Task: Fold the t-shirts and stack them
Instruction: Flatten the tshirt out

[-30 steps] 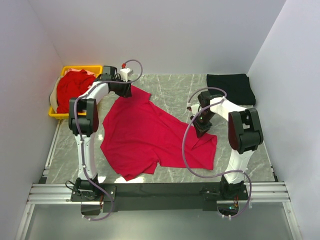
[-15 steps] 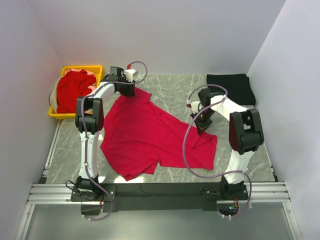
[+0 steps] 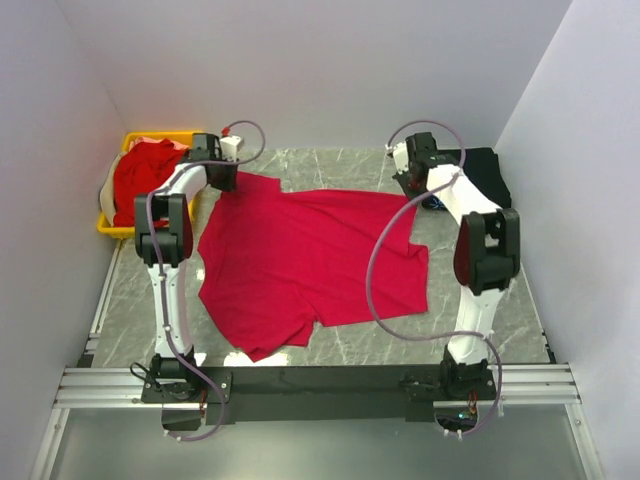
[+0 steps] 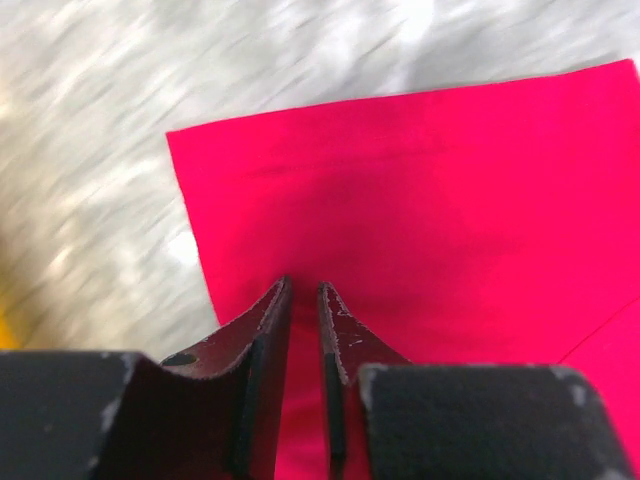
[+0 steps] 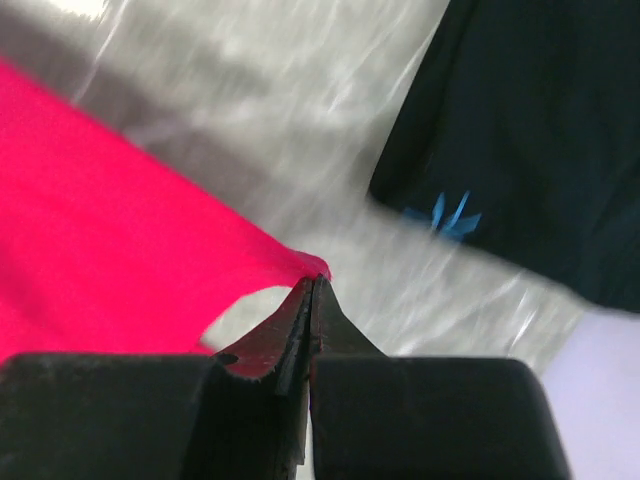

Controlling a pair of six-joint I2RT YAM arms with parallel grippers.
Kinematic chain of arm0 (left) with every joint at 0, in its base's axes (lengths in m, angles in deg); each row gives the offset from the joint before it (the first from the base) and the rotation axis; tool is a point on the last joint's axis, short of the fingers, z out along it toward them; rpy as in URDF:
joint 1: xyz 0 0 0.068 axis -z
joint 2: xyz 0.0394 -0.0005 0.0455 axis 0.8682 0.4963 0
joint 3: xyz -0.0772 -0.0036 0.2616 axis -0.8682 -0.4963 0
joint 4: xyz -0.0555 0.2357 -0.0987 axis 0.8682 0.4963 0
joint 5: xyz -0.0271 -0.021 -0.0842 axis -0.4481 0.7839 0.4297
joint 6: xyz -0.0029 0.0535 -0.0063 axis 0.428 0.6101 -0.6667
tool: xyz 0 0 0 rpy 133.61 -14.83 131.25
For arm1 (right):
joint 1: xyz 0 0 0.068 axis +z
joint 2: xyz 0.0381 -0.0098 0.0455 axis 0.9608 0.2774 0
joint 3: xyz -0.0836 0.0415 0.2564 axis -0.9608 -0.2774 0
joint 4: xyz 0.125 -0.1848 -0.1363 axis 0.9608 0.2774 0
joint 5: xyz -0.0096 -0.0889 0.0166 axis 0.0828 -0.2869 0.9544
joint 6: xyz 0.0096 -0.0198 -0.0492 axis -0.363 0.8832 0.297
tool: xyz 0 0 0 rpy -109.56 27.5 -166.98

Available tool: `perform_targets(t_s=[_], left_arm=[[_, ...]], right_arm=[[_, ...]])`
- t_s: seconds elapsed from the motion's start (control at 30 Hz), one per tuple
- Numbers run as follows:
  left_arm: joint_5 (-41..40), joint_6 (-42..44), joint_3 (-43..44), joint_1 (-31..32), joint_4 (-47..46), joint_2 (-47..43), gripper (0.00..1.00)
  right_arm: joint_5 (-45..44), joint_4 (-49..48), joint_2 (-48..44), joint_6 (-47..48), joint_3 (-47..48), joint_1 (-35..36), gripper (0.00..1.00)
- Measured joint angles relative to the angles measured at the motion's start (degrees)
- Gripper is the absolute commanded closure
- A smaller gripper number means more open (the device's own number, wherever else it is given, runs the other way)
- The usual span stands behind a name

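A bright red t-shirt [image 3: 310, 255] lies spread across the middle of the table, its far edge drawn out straight between my two grippers. My left gripper [image 3: 225, 180] sits on its far-left corner. In the left wrist view its jaws [image 4: 303, 288] stand a narrow slit apart with red cloth [image 4: 450, 200] filling the gap. At the far-right corner, my right gripper [image 3: 413, 187] is shut on a tip of the red cloth [image 5: 100, 220], and in the right wrist view that tip is pinched at its fingertips [image 5: 314, 280]. A folded black t-shirt [image 3: 480, 175] lies just right of it.
A yellow basket [image 3: 165, 135] at the far left holds other red shirts [image 3: 145, 175]. The black t-shirt [image 5: 540, 120] has a small blue logo [image 5: 445, 215]. White walls close in the table on three sides. Both arm bases stand at the near edge.
My right gripper has shut on the shirt's right part and carried it to the far right, spreading the cloth wide. The left gripper narrowed its jaws and shifted left with the far-left corner.
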Motion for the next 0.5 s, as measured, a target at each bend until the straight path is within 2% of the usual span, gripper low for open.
perform_targets(t_s=[0.27,0.5], left_arm=[[-1.55,-0.31,-1.88,-2.49,-0.07,-1.33,0.74],[-1.44,-1.51,-1.77,-2.51,-0.11,-1.33,0.74]], right_arm=[[-3.91,-4.85,13.62,1.57,11.23,0.46,1.00],[-10.12,-11.72,19.67,2.23,17.75,1.11,1.00]])
